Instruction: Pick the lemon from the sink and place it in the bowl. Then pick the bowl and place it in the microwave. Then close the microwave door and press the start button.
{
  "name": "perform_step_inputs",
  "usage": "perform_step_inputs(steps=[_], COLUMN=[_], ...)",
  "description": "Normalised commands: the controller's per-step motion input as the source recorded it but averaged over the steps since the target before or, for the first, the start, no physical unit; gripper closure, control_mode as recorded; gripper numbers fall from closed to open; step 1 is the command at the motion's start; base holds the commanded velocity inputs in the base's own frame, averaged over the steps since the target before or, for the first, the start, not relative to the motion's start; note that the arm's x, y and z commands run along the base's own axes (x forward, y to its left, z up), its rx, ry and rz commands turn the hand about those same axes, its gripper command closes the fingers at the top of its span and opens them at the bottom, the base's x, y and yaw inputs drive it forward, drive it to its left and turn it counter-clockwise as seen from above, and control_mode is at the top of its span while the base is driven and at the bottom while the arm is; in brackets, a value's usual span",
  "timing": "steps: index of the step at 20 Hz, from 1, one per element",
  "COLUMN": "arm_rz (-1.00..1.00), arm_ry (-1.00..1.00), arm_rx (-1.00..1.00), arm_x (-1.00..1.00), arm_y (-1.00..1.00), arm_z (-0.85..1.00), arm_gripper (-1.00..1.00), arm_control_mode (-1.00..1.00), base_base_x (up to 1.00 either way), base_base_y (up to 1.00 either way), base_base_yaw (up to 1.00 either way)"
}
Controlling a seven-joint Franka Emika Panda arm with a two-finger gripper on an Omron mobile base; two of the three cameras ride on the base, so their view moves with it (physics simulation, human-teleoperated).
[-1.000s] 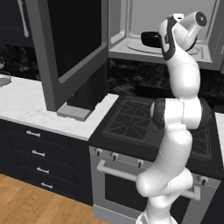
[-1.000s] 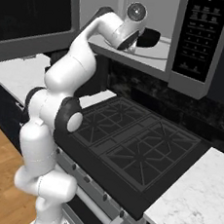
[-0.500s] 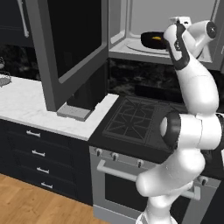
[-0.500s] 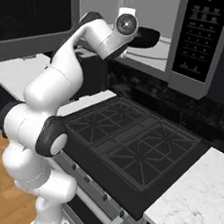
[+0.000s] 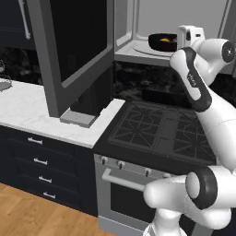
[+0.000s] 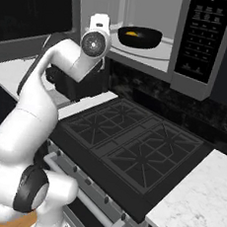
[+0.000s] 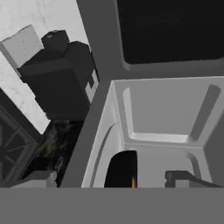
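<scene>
Backing out of the microwave [image 6: 191,49] with my fingers [image 7: 109,180] spread and empty, I've left the bowl [image 6: 139,37] on the turntable, lemon [image 6: 132,34] inside; the door [image 5: 76,50] on the left comes next

Arm rises from base, elbow bent sharply, forearm angled up and fwd. Wrist raised high, hand [image 5: 188,33] at top of reach, seen from behind in both base views; also hand [image 6: 100,22]. Fingers apart, wide gap; two dark fingertips [image 7: 41,177] low in hand view, nothing between them.
</scene>
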Motion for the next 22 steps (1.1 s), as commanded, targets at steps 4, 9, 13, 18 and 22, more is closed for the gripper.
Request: perform_step_inputs(steps=[4,9,13,18,22], arm_rz=[0.00,0.00,0.00,-0.04,-0.04], arm_ry=[0.00,0.05,0.07,0.00,0.00], arm_rx=[0.00,0.00,0.00,0.00,0.00], arm_x=[-1.00,-1.00,-1.00,-1.00,-1.00], arm_y=[0.44,0.52,0.53,0.63,0.62], arm_z=[0.02,0.17,0.09,0.01,0.06], arm_gripper=[-1.00,-1.00,-1.00,-1.00,-1.00], arm_control_mode=[-1.00,-1.00,-1.00,-1.00,-1.00], base_base_x=[0.00,0.00,0.00,0.00,0.00], base_base_y=[0.00,0.00,0.00,0.00,0.00], base_base_yaw=[0.00,0.00,0.00,0.00,0.00])
